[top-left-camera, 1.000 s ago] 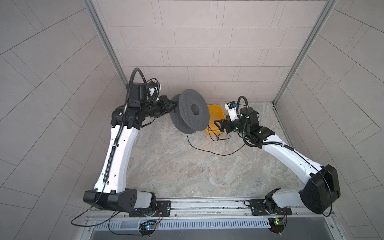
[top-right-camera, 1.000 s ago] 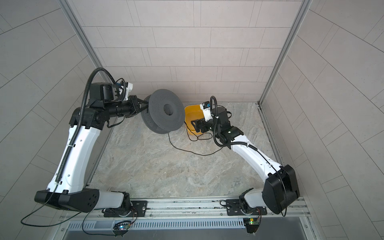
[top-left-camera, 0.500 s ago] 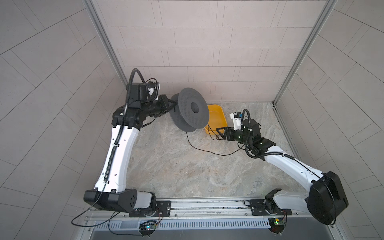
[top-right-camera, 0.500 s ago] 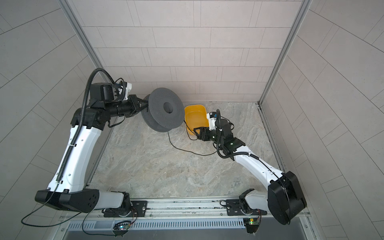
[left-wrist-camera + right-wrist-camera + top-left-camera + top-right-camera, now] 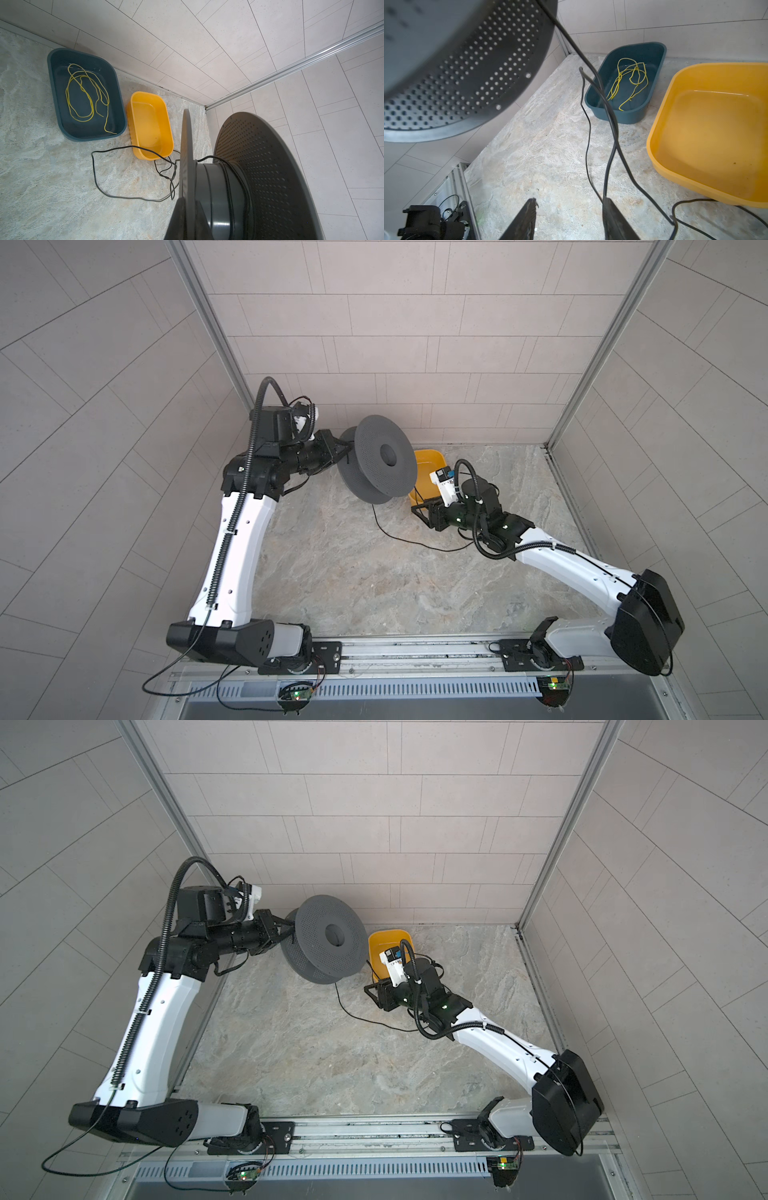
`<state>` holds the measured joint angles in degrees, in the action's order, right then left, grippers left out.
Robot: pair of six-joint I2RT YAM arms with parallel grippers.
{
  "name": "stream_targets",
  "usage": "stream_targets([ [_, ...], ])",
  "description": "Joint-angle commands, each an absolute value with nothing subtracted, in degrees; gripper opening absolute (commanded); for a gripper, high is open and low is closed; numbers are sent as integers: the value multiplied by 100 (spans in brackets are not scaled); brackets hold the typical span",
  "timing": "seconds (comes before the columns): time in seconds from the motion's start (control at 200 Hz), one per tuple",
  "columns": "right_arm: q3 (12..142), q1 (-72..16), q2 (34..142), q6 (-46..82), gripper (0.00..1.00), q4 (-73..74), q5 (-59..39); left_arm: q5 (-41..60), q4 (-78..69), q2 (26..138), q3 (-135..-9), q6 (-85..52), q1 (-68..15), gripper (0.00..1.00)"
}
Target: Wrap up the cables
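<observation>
Cable point(image 5: 94, 168): thin, glossy black, in loose loops.

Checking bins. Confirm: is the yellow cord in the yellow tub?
No, the yellow cord lies in the blue tub, beside the yellow tub.

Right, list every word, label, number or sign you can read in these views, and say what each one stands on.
None: no text can be read in any view.
Blue-and-black patch on the right wrist camera housing: too small to read.
Perforated grey spool, yellow tub, teal tub: no markings visible.
</observation>
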<state>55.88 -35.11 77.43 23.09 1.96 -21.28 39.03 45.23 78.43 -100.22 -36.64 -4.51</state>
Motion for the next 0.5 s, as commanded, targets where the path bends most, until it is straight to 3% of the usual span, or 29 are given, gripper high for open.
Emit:
stream_targets([
  [0.0,5764,-3546,8042,2032,50,-47,-1904,4158,4056,7609,-10167,-3813,-407,0],
  [0.16,5734,-3543,7830,1837,50,-111,-1735,4309,4034,7589,-10234,-3875,-370,0],
  [0.31,5920,-3417,7518,1661,64,-471,-1749,4380,3971,7548,-10239,-3974,-343,0],
  [0.405,6022,-3365,7441,2140,63,-439,-1819,4311,3724,7460,-10069,-4214,-339,0],
  [0.495,5539,-3480,7273,2977,60,600,-1779,4281,3166,7325,-9720,-4787,-336,0],
])
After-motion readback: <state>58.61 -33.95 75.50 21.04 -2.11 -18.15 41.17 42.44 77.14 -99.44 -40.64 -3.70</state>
